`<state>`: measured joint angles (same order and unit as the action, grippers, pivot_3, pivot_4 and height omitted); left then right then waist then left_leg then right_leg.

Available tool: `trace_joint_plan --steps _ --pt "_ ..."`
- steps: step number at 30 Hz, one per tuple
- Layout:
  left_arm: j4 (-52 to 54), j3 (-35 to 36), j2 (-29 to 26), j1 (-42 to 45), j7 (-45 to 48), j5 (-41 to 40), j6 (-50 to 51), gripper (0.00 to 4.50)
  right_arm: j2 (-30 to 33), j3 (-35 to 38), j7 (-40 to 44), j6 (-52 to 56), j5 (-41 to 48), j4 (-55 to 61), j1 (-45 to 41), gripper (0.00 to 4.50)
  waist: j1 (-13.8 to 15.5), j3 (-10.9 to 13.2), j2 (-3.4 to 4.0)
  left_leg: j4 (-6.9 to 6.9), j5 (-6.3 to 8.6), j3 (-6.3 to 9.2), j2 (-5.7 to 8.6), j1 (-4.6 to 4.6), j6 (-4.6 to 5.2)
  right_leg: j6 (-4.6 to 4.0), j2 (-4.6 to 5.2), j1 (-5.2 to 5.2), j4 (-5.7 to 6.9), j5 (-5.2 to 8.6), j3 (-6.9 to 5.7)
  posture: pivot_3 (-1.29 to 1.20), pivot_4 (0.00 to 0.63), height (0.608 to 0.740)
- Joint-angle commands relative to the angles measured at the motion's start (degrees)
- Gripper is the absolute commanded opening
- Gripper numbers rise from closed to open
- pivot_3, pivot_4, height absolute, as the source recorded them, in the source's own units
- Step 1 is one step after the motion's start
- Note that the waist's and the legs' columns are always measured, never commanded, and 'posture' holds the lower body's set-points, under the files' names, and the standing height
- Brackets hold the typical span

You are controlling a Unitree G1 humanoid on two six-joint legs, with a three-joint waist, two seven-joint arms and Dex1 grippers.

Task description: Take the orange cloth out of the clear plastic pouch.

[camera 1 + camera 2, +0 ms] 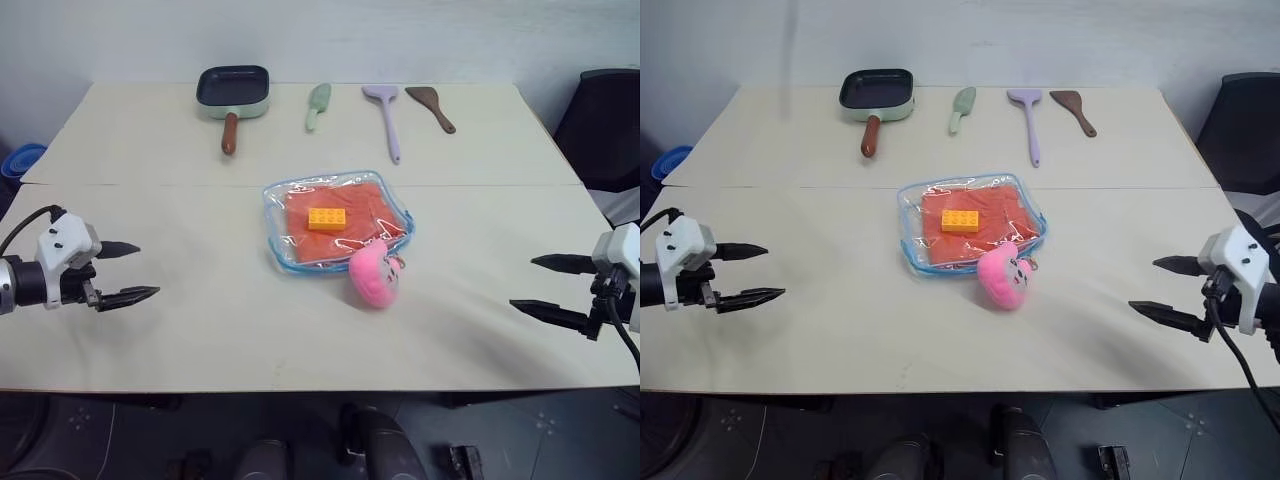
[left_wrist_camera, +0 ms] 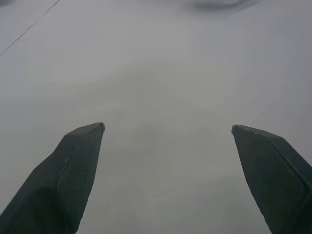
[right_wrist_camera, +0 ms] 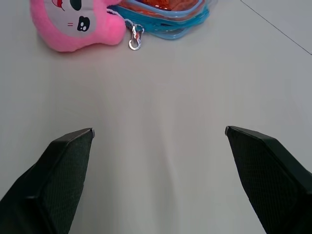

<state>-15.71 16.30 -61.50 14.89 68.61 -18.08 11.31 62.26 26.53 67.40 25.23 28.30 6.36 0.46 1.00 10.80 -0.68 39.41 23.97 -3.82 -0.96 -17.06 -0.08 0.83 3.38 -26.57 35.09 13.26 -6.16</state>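
Looking at this setup, the snag I'd bet on is the clutter: a yellow-orange toy brick [image 1: 327,218] sits on top of the clear plastic pouch [image 1: 337,222], and a pink plush toy [image 1: 373,273] leans against its lower right corner, so any tug could drag those along or slide the whole slippery bag across the table [image 1: 200,330] instead of freeing what's inside. The orange cloth [image 1: 370,205] lies flat inside the pouch, dead center of the frame, filling nearly all of it, so pinching only the fabric and not the plastic looks fiddly too. I can't tell which edge opens, either. Both arms hang out wide, well apart from the pouch: the left gripper [image 1: 128,272] at the middle left edge, the right gripper [image 1: 540,284] at the middle right edge, each aimed inward toward center and tilted slightly down, fingers spread wide with nothing in them.
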Motion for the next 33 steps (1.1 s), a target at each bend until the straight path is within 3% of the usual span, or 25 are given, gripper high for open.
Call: trace_joint_plan --steps 1,9,15,18,24,28,33 --pt "1.61 0.61 -0.10 1.03 1.48 -2.22 1.84 4.45 -0.19 1.37 -0.93 0.75 0.99 0.52 -1.47 4.50 0.01 0.00 0.00 0.00 0.00 0.00 0.00 0.00 0.00 0.00 0.00 0.00 0.01 0.00 0.00 0.00 0.150 0.740" --pt "8.27 -1.43 3.06 4.84 1.92 -6.50 8.33 4.45 -2.59 0.30 -3.43 4.35 3.61 5.62 -2.54 4.50 0.21 0.00 0.00 0.08 -0.02 0.01 0.02 -0.02 -0.03 0.01 0.00 0.00 0.05 0.00 0.00 0.00 0.150 0.740" --pt "6.31 -13.99 13.72 24.00 0.47 -2.27 7.74 4.45 -6.03 -3.68 -10.56 10.93 9.28 19.59 -6.16 4.50 0.82 0.00 -0.01 0.57 -0.01 0.19 0.07 -0.09 -0.05 0.05 0.05 0.05 0.27 -0.04 -0.06 0.00 0.150 0.740" --pt "-3.01 -19.59 20.63 33.92 0.33 2.73 2.38 4.45 -7.94 -6.54 -13.99 13.29 11.24 24.79 -8.14 4.50 0.69 -0.01 -0.03 0.60 -0.02 0.15 0.14 -0.15 -0.04 0.09 0.04 0.17 0.34 -0.06 -0.03 0.00 0.150 0.740" --pt "-32.65 -25.17 34.05 51.37 -2.94 12.19 -14.08 4.45 -11.22 -11.52 -20.68 16.12 13.00 32.55 -10.68 4.50 0.28 0.05 -0.15 0.67 -0.05 0.02 0.27 -0.19 -0.03 0.11 -0.05 0.06 0.43 -0.08 -0.10 0.00 0.150 0.740" --pt "-46.56 -26.35 38.96 57.17 -4.69 16.46 -21.66 4.45 -12.30 -10.96 -24.61 17.94 14.78 35.25 -11.25 4.50 0.26 0.07 -0.18 0.65 -0.05 0.01 0.28 -0.18 -0.03 0.11 -0.07 0.06 0.42 -0.08 -0.11 0.00 0.150 0.740" --pt "-56.00 -27.82 43.63 60.45 -10.29 22.22 -26.03 4.45 -12.13 -8.10 -28.54 19.60 16.94 38.71 -9.00 4.50 0.53 0.10 -0.23 0.66 -0.06 0.03 0.21 -0.20 0.02 0.14 0.03 0.06 0.40 -0.10 -0.20 0.00 0.150 0.740"
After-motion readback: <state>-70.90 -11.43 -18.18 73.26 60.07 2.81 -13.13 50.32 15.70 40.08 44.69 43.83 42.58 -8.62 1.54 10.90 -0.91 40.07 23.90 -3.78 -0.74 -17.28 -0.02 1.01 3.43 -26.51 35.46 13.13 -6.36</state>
